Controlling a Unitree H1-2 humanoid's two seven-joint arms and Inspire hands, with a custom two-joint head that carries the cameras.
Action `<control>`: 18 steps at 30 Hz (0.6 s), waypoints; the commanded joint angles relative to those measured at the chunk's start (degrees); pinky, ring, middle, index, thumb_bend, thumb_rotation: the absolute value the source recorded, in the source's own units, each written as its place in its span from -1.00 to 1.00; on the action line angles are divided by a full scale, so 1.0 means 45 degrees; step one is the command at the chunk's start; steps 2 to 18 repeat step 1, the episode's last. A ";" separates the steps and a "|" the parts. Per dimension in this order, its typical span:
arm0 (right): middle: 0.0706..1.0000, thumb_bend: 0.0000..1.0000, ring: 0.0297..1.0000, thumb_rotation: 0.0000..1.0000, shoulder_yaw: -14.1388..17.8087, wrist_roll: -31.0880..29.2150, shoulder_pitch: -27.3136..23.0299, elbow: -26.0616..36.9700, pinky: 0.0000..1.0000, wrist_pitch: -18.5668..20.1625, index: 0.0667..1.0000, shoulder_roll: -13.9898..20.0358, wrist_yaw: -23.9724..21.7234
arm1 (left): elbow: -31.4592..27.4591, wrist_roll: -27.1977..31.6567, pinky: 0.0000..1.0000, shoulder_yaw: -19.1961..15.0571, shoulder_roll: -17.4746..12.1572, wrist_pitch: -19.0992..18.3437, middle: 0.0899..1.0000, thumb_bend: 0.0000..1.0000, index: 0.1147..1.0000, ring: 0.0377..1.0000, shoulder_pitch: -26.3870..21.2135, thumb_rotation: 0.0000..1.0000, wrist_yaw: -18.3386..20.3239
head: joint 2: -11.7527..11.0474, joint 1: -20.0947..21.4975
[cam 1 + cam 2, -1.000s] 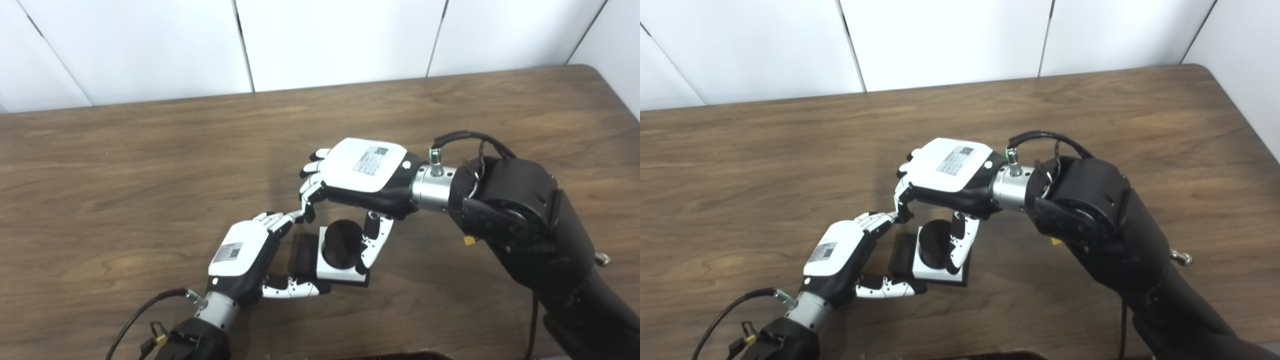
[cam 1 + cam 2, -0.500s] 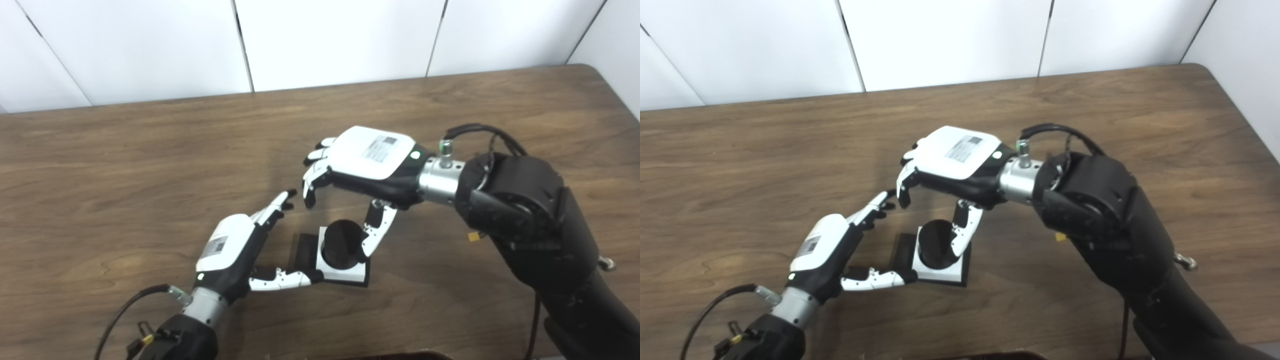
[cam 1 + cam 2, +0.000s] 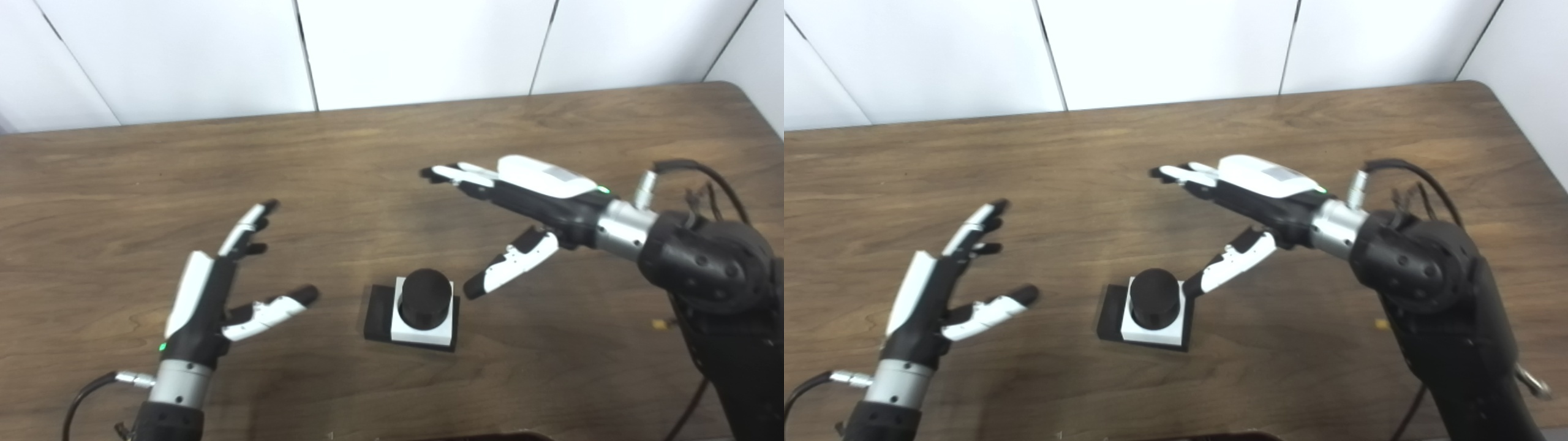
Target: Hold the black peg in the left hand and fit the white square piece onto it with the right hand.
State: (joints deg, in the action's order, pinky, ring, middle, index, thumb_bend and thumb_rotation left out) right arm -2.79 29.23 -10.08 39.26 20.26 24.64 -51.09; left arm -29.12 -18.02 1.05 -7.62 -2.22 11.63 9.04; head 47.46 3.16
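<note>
On the brown table [image 3: 122, 184] I see the white square piece [image 3: 424, 323] seated around the black peg [image 3: 424, 296] on its base, both my left robot hand [image 3: 211, 288] and right robot hand [image 3: 527, 193] spread wide, empty, clear of it: fitting looks done.

We see a black peg [image 3: 424, 296] inside a white square piece [image 3: 424, 326], over a black base [image 3: 376, 312]. The worktop [image 3: 122, 177] is dark brown woodgrain. Each robot hand [image 3: 208, 288] is white and black.
</note>
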 commanded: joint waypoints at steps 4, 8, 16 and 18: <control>1.00 0.59 1.00 0.55 0.0507 -0.0263 0.0483 -0.0109 0.75 0.0001 1.00 -0.0031 0.1212 | 0.0220 0.0994 0.66 -0.0470 0.0234 0.0699 0.87 0.82 0.87 0.86 -0.0055 0.56 -0.0681 | -0.0019 0.0012; 1.00 0.59 1.00 0.55 0.0507 -0.0263 0.0483 -0.0109 0.75 0.0001 1.00 -0.0031 0.1212 | 0.0220 0.0994 0.66 -0.0470 0.0234 0.0699 0.87 0.82 0.87 0.86 -0.0055 0.56 -0.0681 | -0.0019 0.0012; 1.00 0.59 1.00 0.55 0.0507 -0.0263 0.0483 -0.0109 0.75 0.0001 1.00 -0.0031 0.1212 | 0.0220 0.0994 0.66 -0.0470 0.0234 0.0699 0.87 0.82 0.87 0.86 -0.0055 0.56 -0.0681 | -0.0019 0.0012; 1.00 0.59 1.00 0.55 0.0507 -0.0263 0.0483 -0.0109 0.75 0.0001 1.00 -0.0031 0.1212 | 0.0220 0.0994 0.66 -0.0470 0.0234 0.0699 0.87 0.82 0.87 0.86 -0.0055 0.56 -0.0681 | -0.0019 0.0012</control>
